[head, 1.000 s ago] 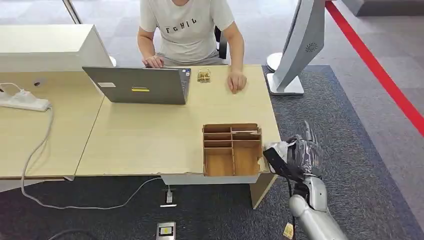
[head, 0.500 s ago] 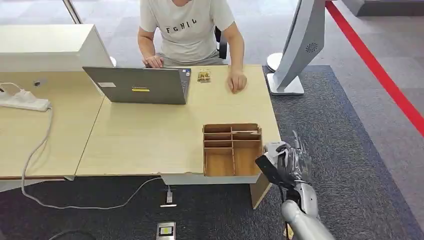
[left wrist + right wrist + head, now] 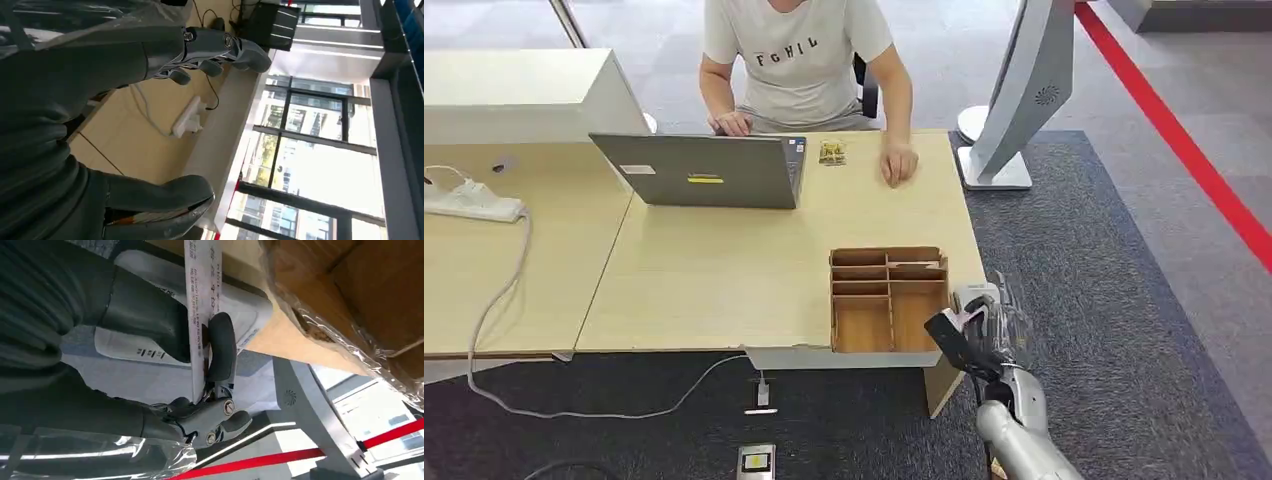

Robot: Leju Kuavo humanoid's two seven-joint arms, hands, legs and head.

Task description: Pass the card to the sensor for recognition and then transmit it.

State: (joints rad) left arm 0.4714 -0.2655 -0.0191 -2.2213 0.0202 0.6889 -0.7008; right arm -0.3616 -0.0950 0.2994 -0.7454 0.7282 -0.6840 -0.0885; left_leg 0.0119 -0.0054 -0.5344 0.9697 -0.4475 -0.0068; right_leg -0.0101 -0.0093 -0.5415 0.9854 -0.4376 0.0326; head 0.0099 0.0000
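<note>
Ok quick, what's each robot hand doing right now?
Left robot hand: open, holding nothing.
Right robot hand: pinching the card beside the table edge.

Across the last second the robot's silver right arm has drawn its dark, plastic-wrapped right hand (image 3: 986,328) in from over the grey carpet toward the light wooden table (image 3: 724,270). The hand now sits lower and further left in the head view, just beside the table's near right corner and the brown wooden divided tray (image 3: 888,299). The thin white card (image 3: 202,315), pinched edge-on between thumb and a finger in the right wrist view, has travelled with it toward the flat grey-white sensor pad (image 3: 235,305) under the table edge.
</note>
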